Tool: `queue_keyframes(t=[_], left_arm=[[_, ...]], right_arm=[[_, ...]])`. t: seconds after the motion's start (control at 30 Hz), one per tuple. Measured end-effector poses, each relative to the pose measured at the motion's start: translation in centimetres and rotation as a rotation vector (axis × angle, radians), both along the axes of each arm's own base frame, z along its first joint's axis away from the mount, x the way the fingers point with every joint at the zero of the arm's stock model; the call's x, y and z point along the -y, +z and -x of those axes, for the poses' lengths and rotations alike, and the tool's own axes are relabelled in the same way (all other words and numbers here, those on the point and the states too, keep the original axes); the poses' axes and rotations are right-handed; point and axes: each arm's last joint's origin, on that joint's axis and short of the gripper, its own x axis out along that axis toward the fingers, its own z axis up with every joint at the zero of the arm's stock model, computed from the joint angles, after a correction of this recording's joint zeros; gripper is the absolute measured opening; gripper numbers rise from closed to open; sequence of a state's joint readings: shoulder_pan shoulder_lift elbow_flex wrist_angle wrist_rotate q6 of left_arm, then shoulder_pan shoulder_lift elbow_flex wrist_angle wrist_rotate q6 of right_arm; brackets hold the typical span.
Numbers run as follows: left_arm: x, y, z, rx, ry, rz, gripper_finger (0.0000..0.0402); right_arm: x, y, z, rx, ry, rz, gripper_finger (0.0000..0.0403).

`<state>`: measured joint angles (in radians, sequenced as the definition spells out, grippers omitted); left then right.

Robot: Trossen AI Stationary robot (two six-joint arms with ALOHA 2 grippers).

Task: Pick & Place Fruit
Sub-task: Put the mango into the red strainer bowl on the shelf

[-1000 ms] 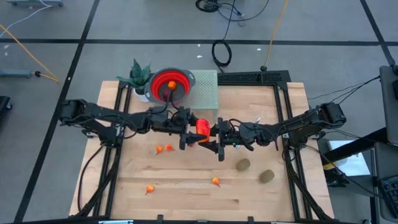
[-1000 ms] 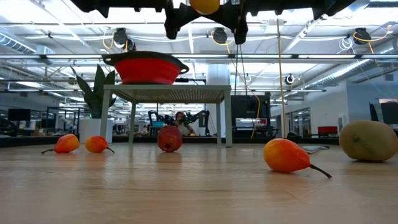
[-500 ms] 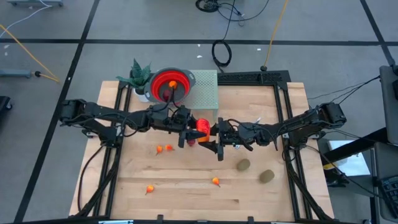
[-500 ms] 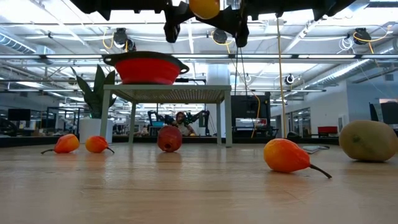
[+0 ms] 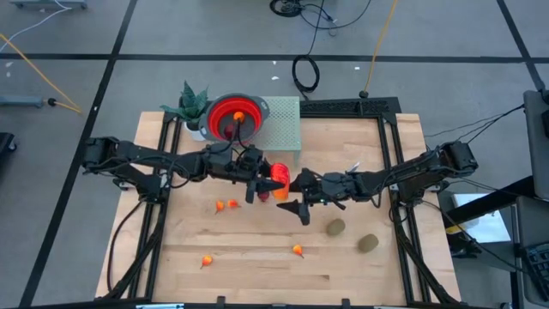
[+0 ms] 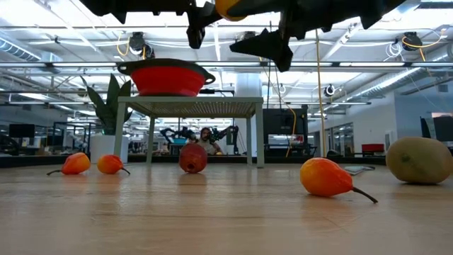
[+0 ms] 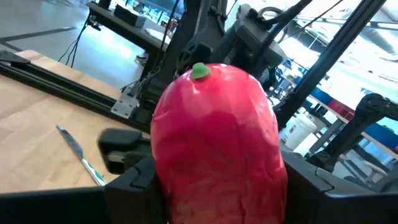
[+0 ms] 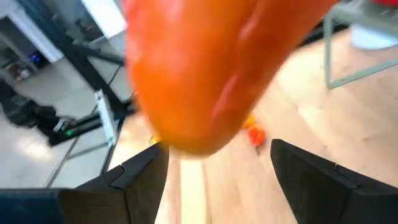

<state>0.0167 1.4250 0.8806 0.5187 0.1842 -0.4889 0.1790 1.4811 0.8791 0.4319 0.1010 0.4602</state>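
Note:
My left gripper (image 5: 266,183) is shut on the bigger red-orange oval fruit (image 5: 279,174), high above the table's middle. In the left wrist view the fruit (image 7: 214,137) fills the middle of the picture. My right gripper (image 5: 297,193) stands just right of the fruit with its fingers open; in its own view (image 8: 217,180) the fruit (image 8: 211,68) looms beyond the fingers, apart from them. Small orange pieces (image 5: 226,205) (image 5: 297,251) (image 5: 207,260), two brownish-green ovals (image 5: 335,227) (image 5: 368,243) and a dark red round fruit (image 6: 193,157) lie on the wood. My left gripper pinches the red-orange oval fruit by its lower half (image 7: 186,186) between its two fingers (image 7: 140,180), coming level from the table's left. The fruit is lifted clear of the table, its green-tipped end (image 7: 199,70) pointing away from the gripper.
A red bowl with a grey rim (image 5: 236,116) sits on a small raised stand (image 5: 281,127) at the far edge and holds an orange piece. A potted plant (image 5: 193,103) stands to its left. A slim blue-and-white stick (image 7: 81,152) lies right of centre.
My right gripper has dipped a little beside the fruit and has tipped, so that its fingers no longer flank the fruit. The fruit has stayed in my left gripper, lifted where it was.

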Motion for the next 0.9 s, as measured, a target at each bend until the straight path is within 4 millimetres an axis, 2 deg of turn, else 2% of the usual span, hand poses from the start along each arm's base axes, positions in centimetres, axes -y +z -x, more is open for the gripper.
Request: queue_keyframes(t=[0.17,0.3,0.47,0.77,0.83,0.9], left_arm=[[-0.3,0.0,0.0,0.001,0.009,-0.008,0.0205],[-0.3,0.1,0.2,-0.003,0.008,-0.012,0.0206],[-0.3,1.0,1.5,-0.051,0.01,-0.025,0.0206],[-0.3,3.3,4.8,-0.072,0.068,-0.079,0.0206],[-0.2,3.8,5.4,-0.062,0.092,-0.094,0.0206],[-0.1,4.2,6.2,-0.075,0.117,-0.103,0.0206]], right_arm=[[-0.8,-0.3,0.2,-0.034,0.024,-0.005,0.0267],[-1.2,-0.6,0.4,-0.067,0.029,-0.008,0.0243],[-1.1,-1.0,0.6,-0.113,0.027,0.004,0.0177],[-1.1,-0.6,0.9,-0.104,0.065,0.101,0.0023],[-1.0,-0.1,1.3,-0.105,0.068,0.114,0.0006],[-0.8,0.7,1.9,-0.095,0.078,0.128,0.001]])
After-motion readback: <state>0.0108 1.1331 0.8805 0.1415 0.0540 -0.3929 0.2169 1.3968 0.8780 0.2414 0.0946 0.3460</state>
